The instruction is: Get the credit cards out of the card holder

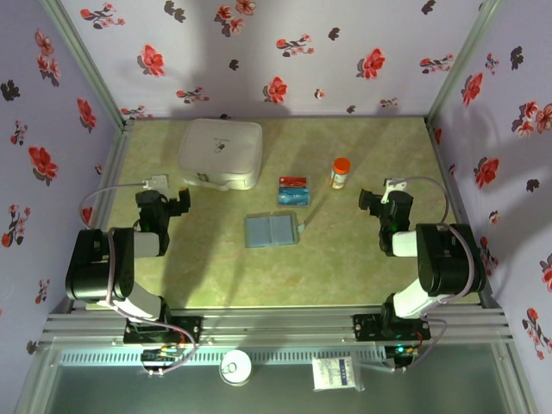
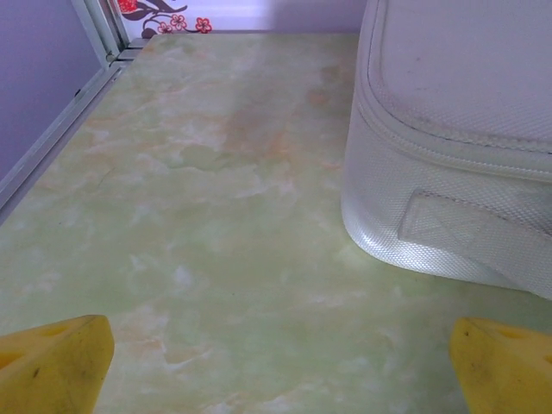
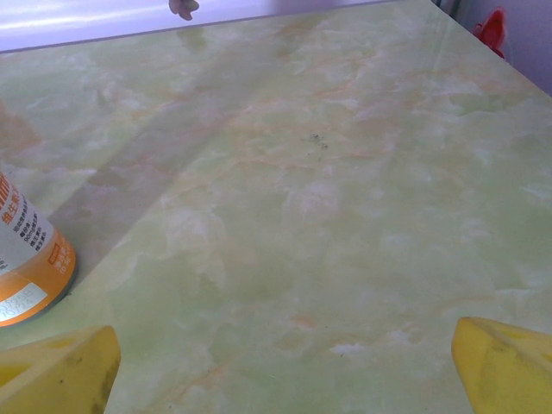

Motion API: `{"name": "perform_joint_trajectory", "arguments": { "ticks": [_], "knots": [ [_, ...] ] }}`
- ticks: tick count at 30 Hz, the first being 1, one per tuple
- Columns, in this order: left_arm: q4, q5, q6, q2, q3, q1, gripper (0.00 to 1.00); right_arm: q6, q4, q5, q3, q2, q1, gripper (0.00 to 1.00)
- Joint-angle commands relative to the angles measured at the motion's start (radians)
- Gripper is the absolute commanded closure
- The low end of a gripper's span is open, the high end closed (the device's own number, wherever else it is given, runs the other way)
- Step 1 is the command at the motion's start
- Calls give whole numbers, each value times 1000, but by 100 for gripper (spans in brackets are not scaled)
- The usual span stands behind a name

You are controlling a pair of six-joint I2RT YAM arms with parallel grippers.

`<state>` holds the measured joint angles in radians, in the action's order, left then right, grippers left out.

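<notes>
lying open and flat near the middle of the pale green marble-look table, the small grey-blue fold-out card holder shows its two square halves side by side. just behind it, out on the table and not inside it, sit a thin red-orange card and a thin blue-teal card, close together. a big white box with rounded corners sits far back on the left, and a little white bottle with an orange cap stands to the right of the cards. the left gripper is near the white box, with its yellow fingertips spread wide and nothing between them. the right gripper is near the bottle, also spread wide and holding nothing. both grippers are well apart from the card holder.
</notes>
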<state>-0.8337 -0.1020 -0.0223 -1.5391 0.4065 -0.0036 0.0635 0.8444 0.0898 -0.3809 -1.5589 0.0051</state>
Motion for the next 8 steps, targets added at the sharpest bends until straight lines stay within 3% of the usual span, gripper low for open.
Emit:
{"name": "perform_joint_trajectory", "arguments": {
  "ticks": [1, 8],
  "knots": [
    [-42, 13, 18, -4, -8, 3, 0, 21, 18, 22, -19, 2, -5, 1],
    [-42, 12, 17, -5, -8, 3, 0, 20, 22, 16, -15, 4, -5, 1]
  ]
}}
